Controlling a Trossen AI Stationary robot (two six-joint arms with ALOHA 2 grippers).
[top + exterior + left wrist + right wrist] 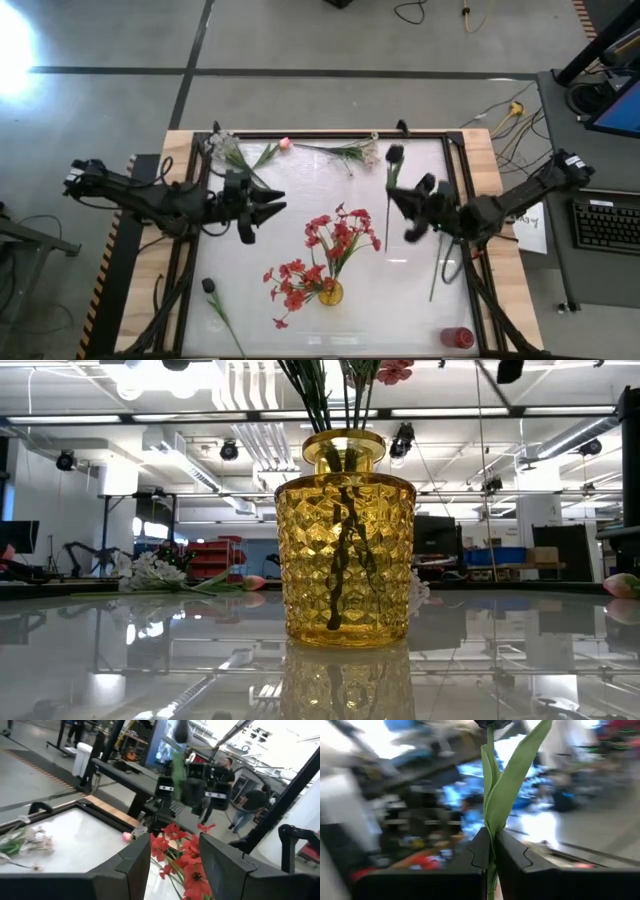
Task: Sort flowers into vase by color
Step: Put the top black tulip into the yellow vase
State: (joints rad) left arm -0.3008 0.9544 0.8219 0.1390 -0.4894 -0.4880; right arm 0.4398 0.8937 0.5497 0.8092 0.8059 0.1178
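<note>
The right pincer is clamped on the green stem of a dark-budded flower, holding it above the tabletop right of centre, the bud pointing toward the far edge. The left pincer hangs open and empty left of centre, its fingers spread and facing the red flowers. Those red flowers stand in a yellow glass vase near the middle. White sprays and a pink bud lie along the far edge; another dark bud lies near the front left, and a red vase sits at the front right.
</note>
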